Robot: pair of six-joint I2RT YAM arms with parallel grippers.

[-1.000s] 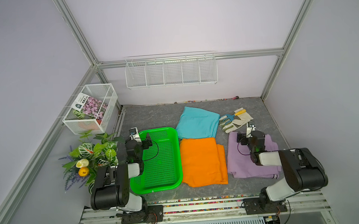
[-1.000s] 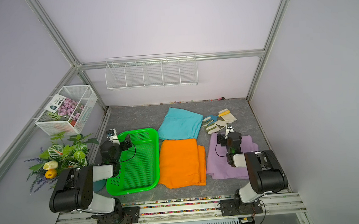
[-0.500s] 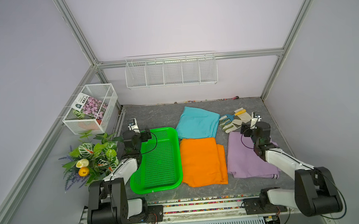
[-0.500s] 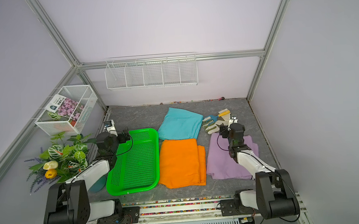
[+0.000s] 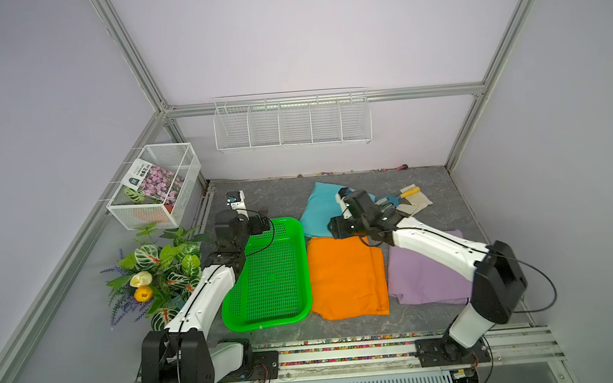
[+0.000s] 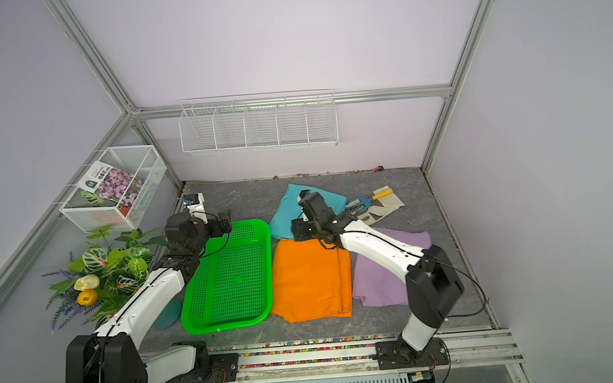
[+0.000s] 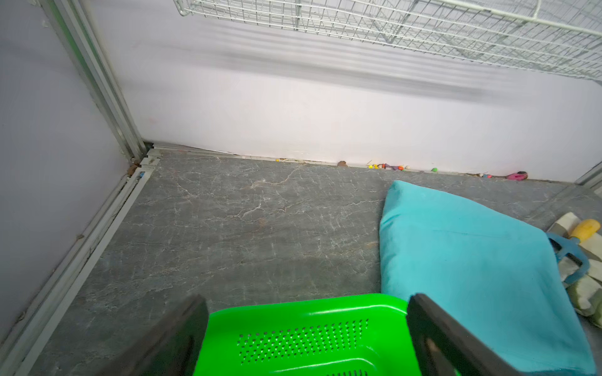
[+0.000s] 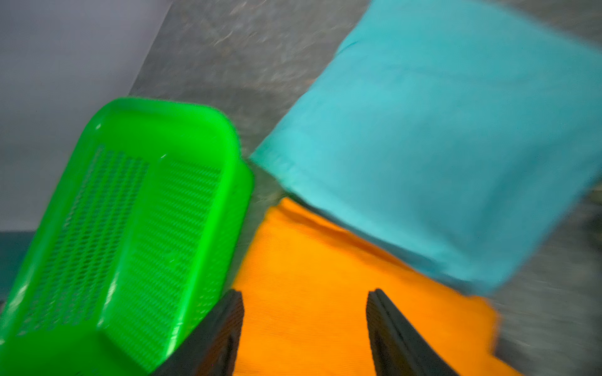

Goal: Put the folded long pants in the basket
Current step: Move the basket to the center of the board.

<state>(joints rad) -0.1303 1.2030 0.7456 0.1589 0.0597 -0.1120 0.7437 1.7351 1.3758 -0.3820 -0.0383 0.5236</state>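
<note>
While all three folded long pants lay on the grey table outside the basket, neither arm held anything. The orange pants lay just beside the basket's right side. The teal pants lay behind them, near corner over the orange's far edge, and the lilac pants lay right of the orange. Over the orange pants' far edge hung the right gripper, jaws spread, nothing between; cloth contact unclear. Over the basket's far end hung the left gripper, jaws wide apart. Pale gloves lay right of the teal pants.
</note>
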